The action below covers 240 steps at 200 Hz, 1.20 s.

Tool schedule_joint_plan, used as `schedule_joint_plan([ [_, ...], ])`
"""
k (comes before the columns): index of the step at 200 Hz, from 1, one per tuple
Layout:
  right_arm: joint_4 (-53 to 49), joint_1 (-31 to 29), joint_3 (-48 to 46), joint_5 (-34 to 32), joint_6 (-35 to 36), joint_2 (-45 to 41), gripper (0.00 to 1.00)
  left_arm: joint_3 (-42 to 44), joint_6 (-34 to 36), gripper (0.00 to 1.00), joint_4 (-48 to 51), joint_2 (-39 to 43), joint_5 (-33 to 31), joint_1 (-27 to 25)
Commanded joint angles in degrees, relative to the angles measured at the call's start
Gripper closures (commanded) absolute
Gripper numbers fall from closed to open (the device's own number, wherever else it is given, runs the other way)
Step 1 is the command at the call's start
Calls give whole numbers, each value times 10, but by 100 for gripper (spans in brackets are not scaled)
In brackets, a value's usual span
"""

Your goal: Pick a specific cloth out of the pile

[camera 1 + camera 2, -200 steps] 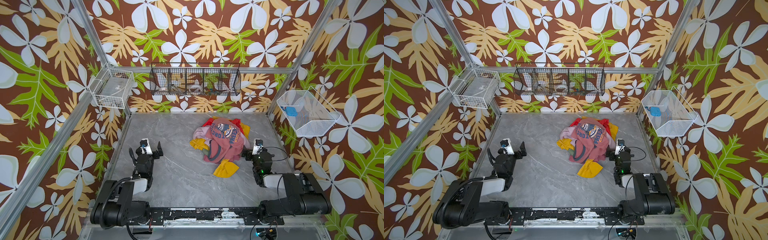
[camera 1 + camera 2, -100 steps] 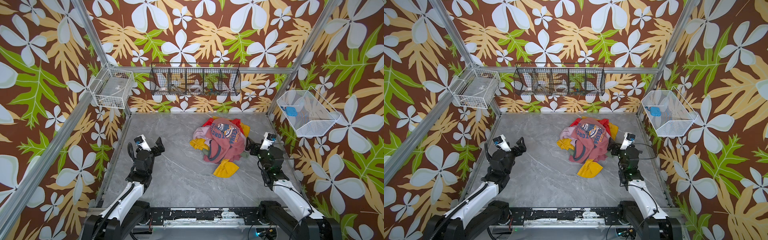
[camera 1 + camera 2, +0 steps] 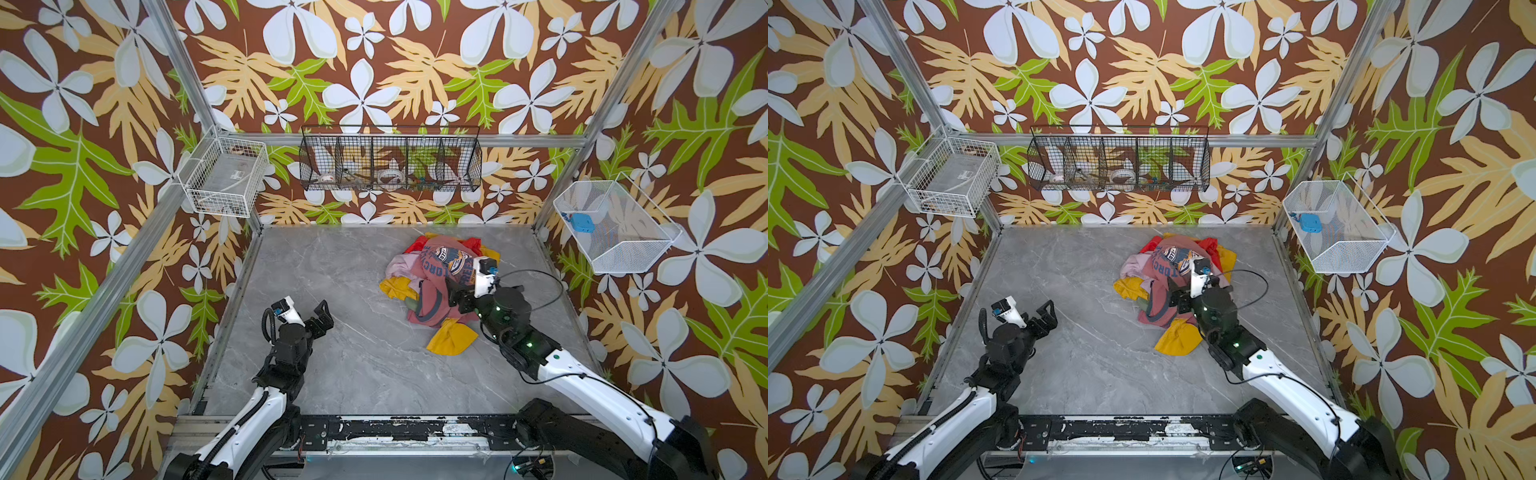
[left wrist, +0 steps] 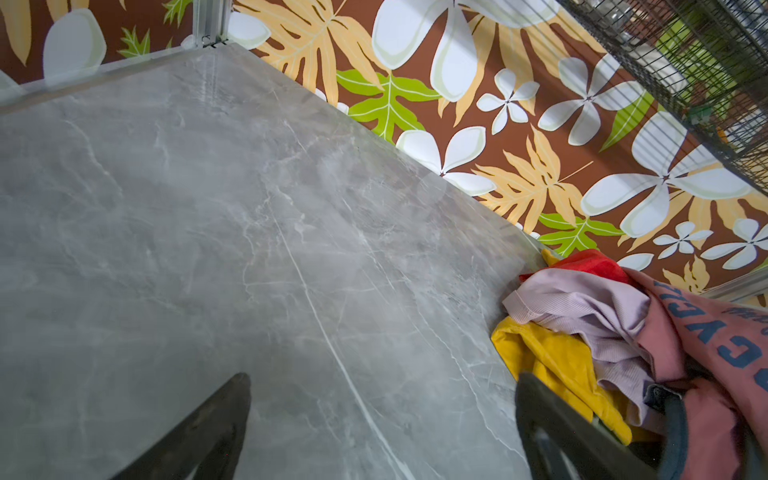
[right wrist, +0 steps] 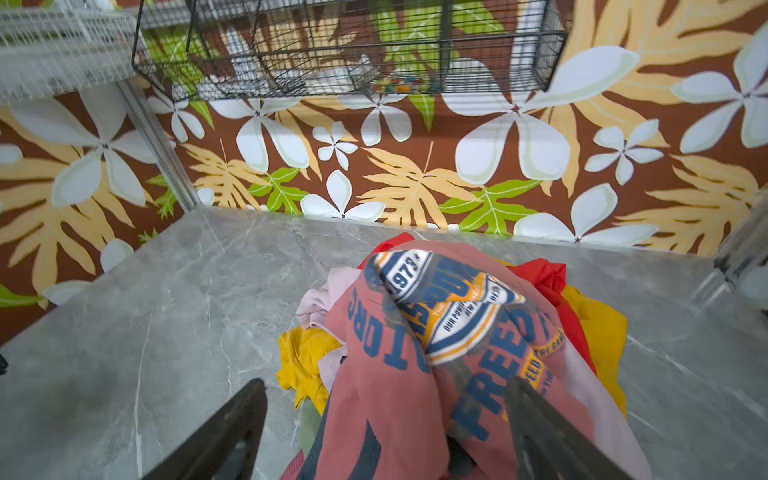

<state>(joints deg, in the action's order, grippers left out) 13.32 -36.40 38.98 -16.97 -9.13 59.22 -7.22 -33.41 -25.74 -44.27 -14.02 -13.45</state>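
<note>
The pile (image 3: 442, 276) (image 3: 1177, 270) lies right of the table's middle, topped by a dusty-red shirt (image 5: 399, 399) with blue letters. The cloth (image 3: 398, 266) (image 3: 1133, 266) is pale lilac-pink and plain. It pokes out at the pile's left edge, partly under the red shirt, above a mustard piece (image 4: 557, 361). It also shows in the wrist views, cloth (image 4: 582, 307) (image 5: 322, 301). My right gripper (image 3: 457, 297) (image 3: 1177, 301) (image 5: 386, 386) hangs open over the pile's near side, jaws either side of the red shirt. My left gripper (image 3: 322, 318) (image 3: 1048, 313) (image 4: 382, 382) is open over bare table, well left of the pile.
A mustard cloth (image 3: 451, 343) trails from the pile's front. A black wire basket (image 3: 390, 162) hangs on the back wall, a white wire basket (image 3: 226, 174) at the left corner, and a white mesh basket (image 3: 615, 232) holding a blue object on the right wall.
My right arm has stretched out from its folded pose and carried its gripper from the pile's right edge to over the pile. My left arm has also unfolded.
</note>
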Motion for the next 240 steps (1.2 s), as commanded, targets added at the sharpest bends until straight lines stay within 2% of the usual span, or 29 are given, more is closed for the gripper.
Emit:
schedule_joint_plan([
  [1, -44, -69, 65, -135, 124, 75, 11, 10, -25, 0, 24, 20, -14, -1],
  [31, -98, -134, 169, -182, 213, 204, 15, 19, -34, 0, 42, 31, -12, -1],
  [63, -160, -153, 271, -195, 239, 319, 20, 12, -35, 0, 54, 30, -4, -1],
  [88, -187, -153, 340, -233, 262, 398, 20, 8, -40, 0, 54, 25, 2, -1],
  [146, -261, -135, 538, -246, 322, 599, 23, -2, -42, 0, 54, -1, 27, -1],
  [175, -268, -118, 626, -258, 353, 679, 22, -4, -42, 0, 54, -7, 33, 0],
  [212, -276, -106, 697, -271, 423, 757, 23, -8, -42, 0, 58, -2, 37, -1],
  [240, -302, -97, 708, -267, 442, 765, 23, -12, -39, 0, 73, 6, 34, -1],
])
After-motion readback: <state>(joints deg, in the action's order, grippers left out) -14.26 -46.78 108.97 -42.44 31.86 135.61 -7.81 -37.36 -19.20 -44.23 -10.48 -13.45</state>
